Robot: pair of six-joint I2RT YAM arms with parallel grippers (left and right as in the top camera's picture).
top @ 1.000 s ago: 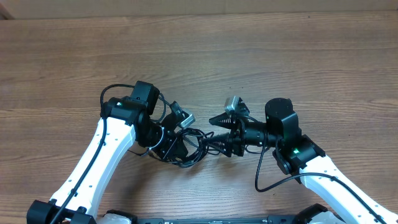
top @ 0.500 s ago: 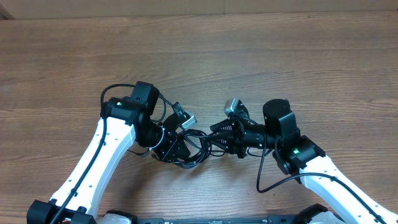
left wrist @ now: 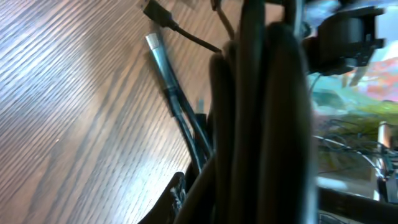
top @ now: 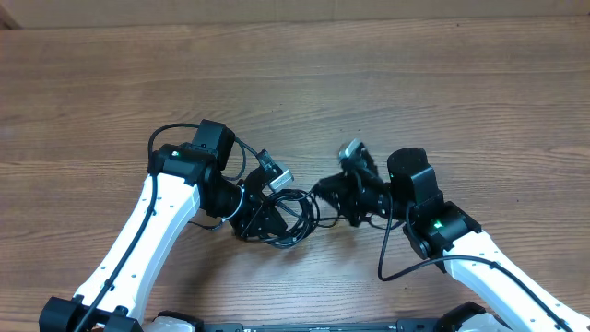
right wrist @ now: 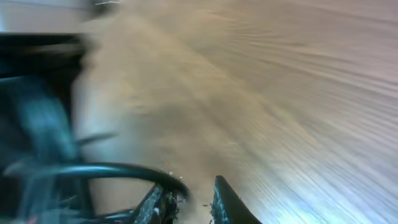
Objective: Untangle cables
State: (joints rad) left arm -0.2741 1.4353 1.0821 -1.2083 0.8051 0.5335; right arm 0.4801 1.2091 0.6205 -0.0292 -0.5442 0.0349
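Observation:
The cables [top: 293, 210] form a small black coil held above the wooden table between my two arms. My left gripper [top: 262, 219] is shut on the coil's left side. In the left wrist view the thick black cable strands [left wrist: 261, 124] fill the middle, with one fingertip [left wrist: 176, 198] pressed against them. A silver-tipped plug [left wrist: 157, 48] and a second plug [left wrist: 153, 9] hang above the wood beyond. My right gripper [top: 322, 192] reaches the coil's right edge. In the blurred right wrist view its jaws [right wrist: 189, 200] stand narrowly apart, with a cable loop [right wrist: 118, 168] ending at the left finger [right wrist: 155, 202].
The wooden table [top: 415, 83] spreads bare behind and to both sides of the arms. Thicker black wires loop from the left arm [top: 161, 138] and the right arm [top: 392, 267]. The near table edge runs just below the arm bases.
My right gripper has sunk a little by the coil's edge, rolled its wrist, and narrowed its jaws a lot. The left gripper has kept its hold and place.

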